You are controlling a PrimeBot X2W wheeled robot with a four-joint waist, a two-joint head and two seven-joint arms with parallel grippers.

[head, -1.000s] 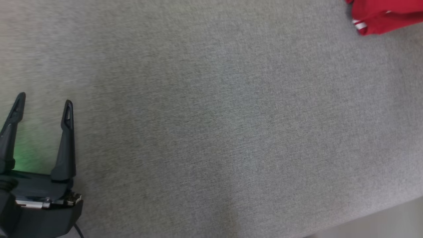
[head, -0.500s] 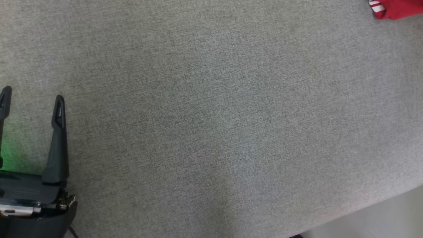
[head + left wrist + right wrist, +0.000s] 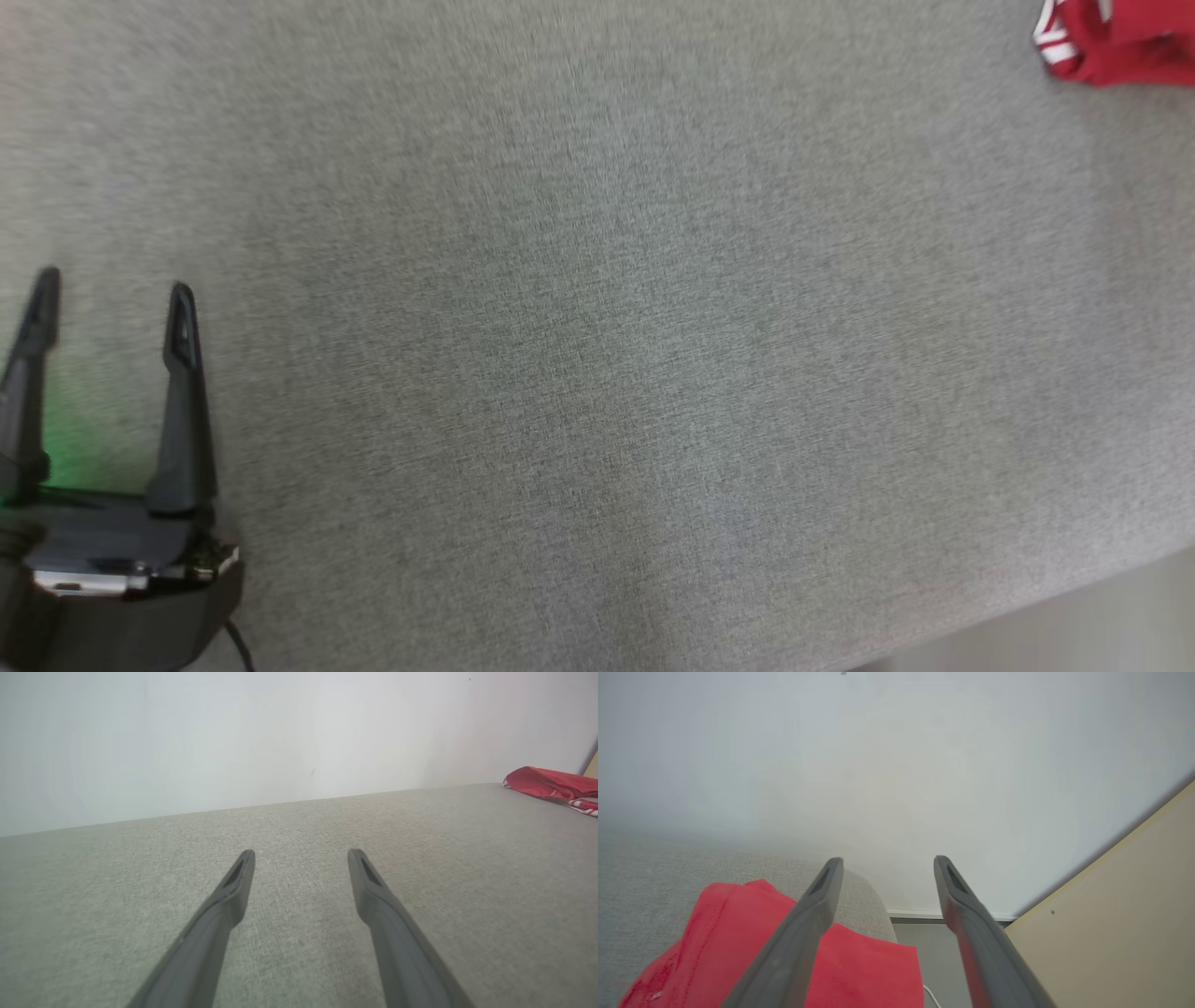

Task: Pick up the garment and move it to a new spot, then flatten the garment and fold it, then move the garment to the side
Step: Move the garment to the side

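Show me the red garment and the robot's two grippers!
garment (image 3: 714,933): right wrist view, its red middle.
left gripper (image 3: 114,283): head view, between its fingertips.
right gripper (image 3: 888,858): right wrist view, between its fingertips.

The table (image 3: 597,336) is covered in grey woven cloth, matt and slightly rough, the garment (image 3: 868,970) is soft red cloth with a fine weave, the jaws of the left gripper (image 3: 114,283) and right gripper (image 3: 887,860) look like dark matt plastic, and the wall (image 3: 896,765) is smooth and matt.

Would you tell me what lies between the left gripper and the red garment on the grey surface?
In the head view, the stretch from the left gripper to the red garment is bare grey fabric surface.
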